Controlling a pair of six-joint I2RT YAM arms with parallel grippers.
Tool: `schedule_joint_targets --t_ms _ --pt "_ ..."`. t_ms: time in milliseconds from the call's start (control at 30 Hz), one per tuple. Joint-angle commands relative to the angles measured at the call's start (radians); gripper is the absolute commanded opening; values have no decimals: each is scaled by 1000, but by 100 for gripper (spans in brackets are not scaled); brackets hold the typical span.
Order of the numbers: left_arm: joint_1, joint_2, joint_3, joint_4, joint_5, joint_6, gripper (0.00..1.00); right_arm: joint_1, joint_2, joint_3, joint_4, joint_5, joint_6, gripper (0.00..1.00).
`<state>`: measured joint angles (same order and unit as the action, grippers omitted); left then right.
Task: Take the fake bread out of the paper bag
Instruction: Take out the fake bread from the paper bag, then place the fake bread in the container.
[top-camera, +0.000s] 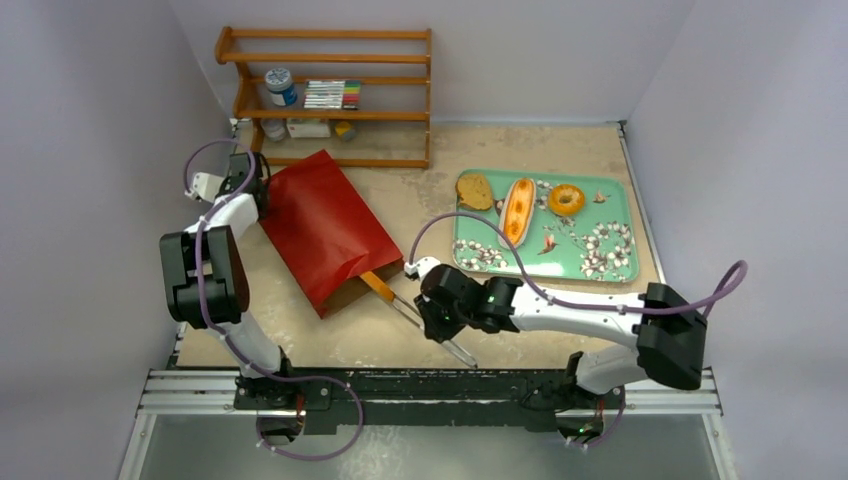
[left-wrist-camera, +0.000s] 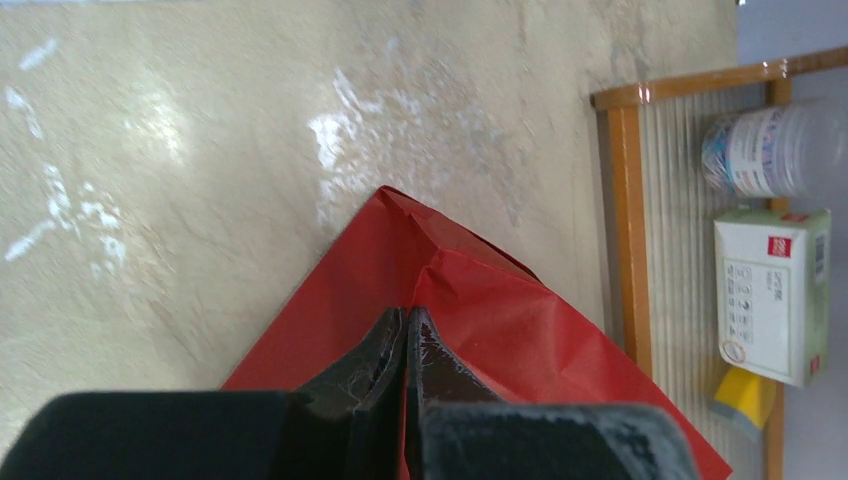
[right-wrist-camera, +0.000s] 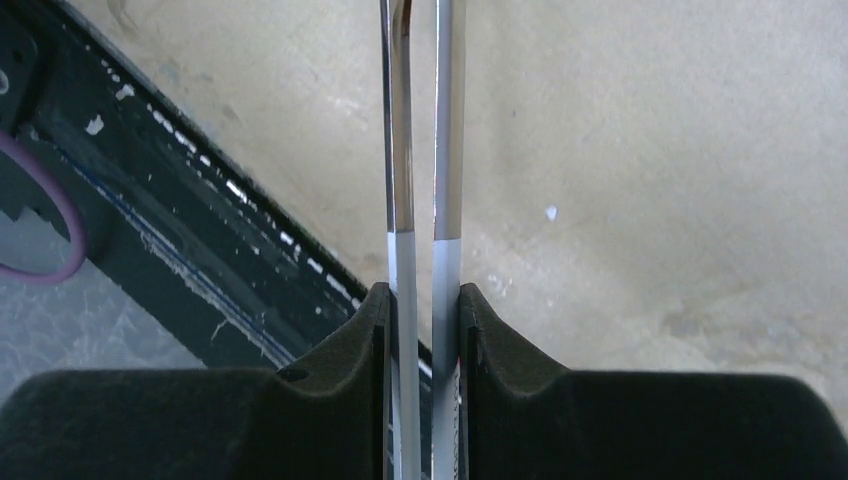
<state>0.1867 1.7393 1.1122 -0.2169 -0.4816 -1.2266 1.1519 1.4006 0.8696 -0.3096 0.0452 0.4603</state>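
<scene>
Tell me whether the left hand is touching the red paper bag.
Touching. The left wrist view shows the left hand closed on the paper bag at its corner, with the red paper puckered at the pinch.

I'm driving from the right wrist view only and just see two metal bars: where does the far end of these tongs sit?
Observer: The metal tongs in the right tool end, holding an orange piece of bread, at the open mouth of the glossy red paper bag.
Operator: Is the bag held?
Observer: Yes, the left tool pinches its far closed corner.
Operator: Any bread out?
Observer: Three pieces lie on the teal floral tray: a round brown slice, a long orange-tan bun, a golden ring bagel.
</scene>
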Motion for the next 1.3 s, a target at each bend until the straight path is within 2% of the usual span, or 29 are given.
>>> schedule_joint_targets --t_ms 0,233,467,633,867,933,1000,1167,1267 --pt "-33 -1 51 -16 -28 -68 0 45 -107 14 -113 61 91 9" --pt "-36 -6 64 -47 -38 -120 0 107 -315 18 -316 88 205 9" --pt "-37 -5 80 -73 -39 -142 0 123 -452 45 -500 110 263 9" --pt "-37 -38 52 -77 -38 -152 0 123 -493 149 -603 263 370 9" --pt "-36 -103 -1 -86 -39 -155 0 111 -414 270 -739 509 584 9" --pt "-38 -116 -19 -84 -34 -157 0 73 -390 280 -741 554 598 9" --pt "-36 -129 -30 -84 -32 -156 0 -16 -377 262 -692 555 546 9" --pt "-36 -145 -48 -86 -33 -149 0 -282 -382 143 -461 432 320 9" --pt "-37 -150 -59 -83 -29 -148 0 -354 -309 126 -393 378 262 9"
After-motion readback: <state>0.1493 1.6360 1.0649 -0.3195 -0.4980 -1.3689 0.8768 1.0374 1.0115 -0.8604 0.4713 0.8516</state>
